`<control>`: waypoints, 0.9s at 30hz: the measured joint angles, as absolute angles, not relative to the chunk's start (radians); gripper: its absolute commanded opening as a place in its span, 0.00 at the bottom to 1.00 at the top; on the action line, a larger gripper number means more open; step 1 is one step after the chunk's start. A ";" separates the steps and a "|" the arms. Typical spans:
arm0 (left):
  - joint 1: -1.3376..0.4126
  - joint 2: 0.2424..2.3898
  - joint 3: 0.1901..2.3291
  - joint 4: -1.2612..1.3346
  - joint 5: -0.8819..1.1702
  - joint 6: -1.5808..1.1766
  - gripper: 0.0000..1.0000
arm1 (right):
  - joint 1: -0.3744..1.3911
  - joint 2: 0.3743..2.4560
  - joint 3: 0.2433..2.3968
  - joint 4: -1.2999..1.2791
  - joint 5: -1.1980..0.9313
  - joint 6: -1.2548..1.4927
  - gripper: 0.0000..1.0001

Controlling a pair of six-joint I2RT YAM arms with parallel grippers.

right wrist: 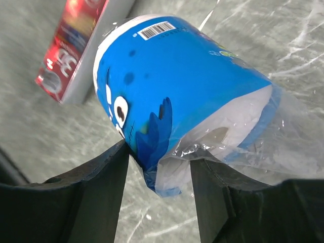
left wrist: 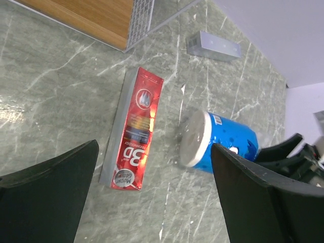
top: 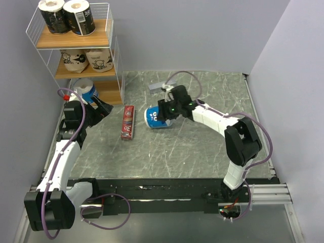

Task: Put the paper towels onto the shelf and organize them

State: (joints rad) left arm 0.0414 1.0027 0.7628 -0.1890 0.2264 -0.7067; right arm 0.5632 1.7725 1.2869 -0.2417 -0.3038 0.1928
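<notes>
A blue-and-white paper towel roll [top: 156, 118] lies on its side mid-table. My right gripper [top: 165, 112] has it by the wrapped end; in the right wrist view both fingers press the roll [right wrist: 172, 81], so the gripper [right wrist: 159, 162] is shut on it. The shelf [top: 109, 38] stands at the back left. It carries two black rolls [top: 54, 16] on the top board, two tan rolls [top: 73, 59] on the middle board and one blue-and-white roll [top: 86, 91] at the bottom. My left gripper [top: 101, 109] hovers open beside the shelf, with nothing between its fingers [left wrist: 50, 187].
A flat red box [top: 127, 122] lies between the shelf and the held roll, also seen in the left wrist view [left wrist: 134, 131]. A grey bar [top: 158, 87] rests behind the roll. Walls close in the table's left, back and right sides.
</notes>
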 measured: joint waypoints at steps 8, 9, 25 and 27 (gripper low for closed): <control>0.041 1.011 0.806 -0.225 0.214 -0.686 0.99 | 0.741 1.851 1.541 -0.524 -0.029 0.075 0.60; 0.041 1.015 0.817 -0.233 0.213 -0.680 0.99 | 0.754 1.866 1.568 -0.546 -0.010 0.066 0.62; -0.106 1.170 0.929 -0.358 0.226 -0.616 0.98 | 0.824 1.783 1.607 -0.673 -0.075 0.037 0.87; -0.154 1.181 0.947 -0.361 0.218 -0.618 0.97 | 0.824 1.708 1.565 -0.662 -0.102 0.044 0.87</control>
State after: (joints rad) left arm -0.1543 1.1809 0.9466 -0.3611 0.2180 -0.6178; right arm 0.8242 1.7081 1.5654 -0.6621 -0.1017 0.0437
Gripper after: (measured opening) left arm 0.981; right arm 0.868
